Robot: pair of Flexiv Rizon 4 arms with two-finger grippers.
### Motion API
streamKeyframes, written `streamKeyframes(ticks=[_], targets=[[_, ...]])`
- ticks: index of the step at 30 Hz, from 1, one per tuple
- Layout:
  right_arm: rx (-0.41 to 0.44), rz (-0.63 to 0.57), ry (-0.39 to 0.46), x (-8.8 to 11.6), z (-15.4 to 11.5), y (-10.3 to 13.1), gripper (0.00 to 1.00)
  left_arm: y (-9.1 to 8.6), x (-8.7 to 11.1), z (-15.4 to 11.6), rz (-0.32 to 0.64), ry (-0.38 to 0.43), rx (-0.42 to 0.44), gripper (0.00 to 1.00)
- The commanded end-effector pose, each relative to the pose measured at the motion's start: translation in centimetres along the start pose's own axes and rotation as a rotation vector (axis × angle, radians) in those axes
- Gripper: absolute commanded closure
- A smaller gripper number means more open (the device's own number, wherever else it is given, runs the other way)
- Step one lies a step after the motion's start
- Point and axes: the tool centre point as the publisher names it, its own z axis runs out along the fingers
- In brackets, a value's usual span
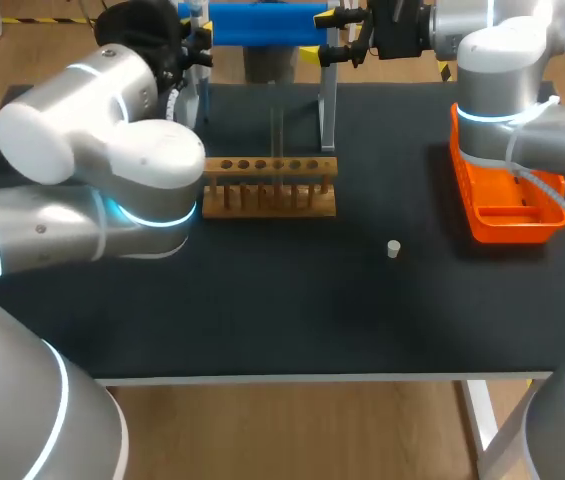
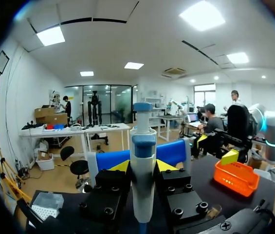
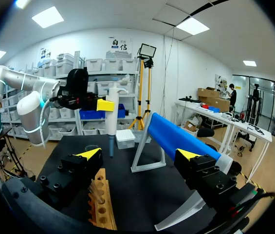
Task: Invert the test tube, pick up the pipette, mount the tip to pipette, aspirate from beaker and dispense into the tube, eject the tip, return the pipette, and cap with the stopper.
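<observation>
The left gripper [image 2: 142,166] was clamped on the pipette [image 2: 142,146], with one yellow tip pressed against each side of its white body. The pipette stood upright with its long axis vertical. Its blue plunger knob was on top and its narrow shaft pointed down at the table. It was held clear of the blue stand [image 2: 174,152] just behind it. The right gripper [image 3: 139,155] hung near the stand's other end, its fingers spread wide with nothing between them.

The pick-up looked done, and mounting the tip seemed to be the step in hand. The next move probably called for carrying the shaft over the tip box [image 3: 126,138], lining it up with a single tip and pressing straight down.

Further out, the wooden test tube rack [image 1: 272,186] sat mid-table. The stopper [image 1: 393,249] lay loose, well apart from it, and the orange tray [image 1: 507,210] was on the right.
</observation>
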Motion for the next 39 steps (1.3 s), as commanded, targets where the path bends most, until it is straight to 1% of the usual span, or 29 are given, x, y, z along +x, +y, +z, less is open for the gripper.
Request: streamKeyframes(ticks=[1,11,29,39], targets=[[0.001,0.0,0.001,0.0,0.0,0.0,0.0,-0.1,0.1,1.0,-0.002,-0.04,-0.008,1.0],[0.001,0.0,0.001,0.0,0.0,0.0,0.0,0.6,-1.1,1.9,-0.024,-0.065,-0.008,1.0],[0.001,0.0,0.001,0.0,0.0,0.0,0.0,1.9,-3.0,4.6,-0.047,-0.085,-0.03,1.0],[0.001,0.0,0.001,0.0,0.0,0.0,0.0,2.6,-3.6,5.9,-0.063,-0.14,-0.066,1.0]])
